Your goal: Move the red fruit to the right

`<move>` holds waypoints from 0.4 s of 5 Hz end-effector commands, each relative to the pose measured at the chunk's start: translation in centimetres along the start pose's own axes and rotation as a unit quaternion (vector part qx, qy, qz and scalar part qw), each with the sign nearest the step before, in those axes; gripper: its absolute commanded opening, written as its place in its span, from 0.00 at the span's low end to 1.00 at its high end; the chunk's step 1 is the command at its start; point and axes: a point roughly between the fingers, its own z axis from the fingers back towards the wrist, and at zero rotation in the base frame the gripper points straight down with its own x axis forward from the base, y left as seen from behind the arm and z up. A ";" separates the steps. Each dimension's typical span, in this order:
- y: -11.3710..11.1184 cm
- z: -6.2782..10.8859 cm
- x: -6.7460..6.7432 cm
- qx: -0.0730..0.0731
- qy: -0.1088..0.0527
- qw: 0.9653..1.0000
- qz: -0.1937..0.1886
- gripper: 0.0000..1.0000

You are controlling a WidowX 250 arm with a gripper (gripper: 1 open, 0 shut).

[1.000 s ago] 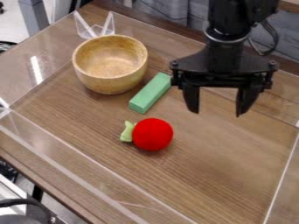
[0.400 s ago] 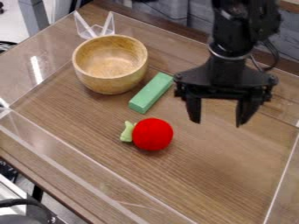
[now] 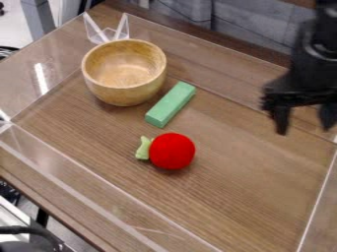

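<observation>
1. End effector [image 3: 304,117] has shifted away from the fruit [image 3: 171,151] over the last second. It was hanging just behind and right of the fruit; now it is well off to the fruit's right, at the frame's right edge.
2. Fruit itself hasn't budged: same spot on the desk [image 3: 250,197], leafy cap pointing left, in front of the block [image 3: 170,102] and well clear of the bowl [image 3: 124,71].
3. Block and bowl are unchanged too, the block straight behind the fruit, the bowl behind and left of it.
4. My read for the task: no progress yet. The fruit sits where it started, and the arm has gone right without it. Could be scouting the drop zone or repositioning; can't say which from this.
5. End effector state: released, fingers spread wide and pointing straight down, nothing between them. Right finger is partly cut by the frame edge, but the gap is clearly empty.
6. Contact: none. It hangs above the desk, apart from the fruit and everything else.
7. Next move, as I judge it: come back left over the fruit, drop around it, clench, then carry it right. The desk right of the fruit has nothing on it, so placement looks easy.
8. Risk: the fruit is round, so an off-centre pinch could roll it away.
</observation>
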 end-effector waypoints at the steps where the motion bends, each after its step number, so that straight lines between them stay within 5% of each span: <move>1: -3.8 1.3 1.7 -0.031 -0.021 0.998 0.041 1.00; 2: -5.1 0.5 2.7 -0.034 -0.036 0.997 0.060 1.00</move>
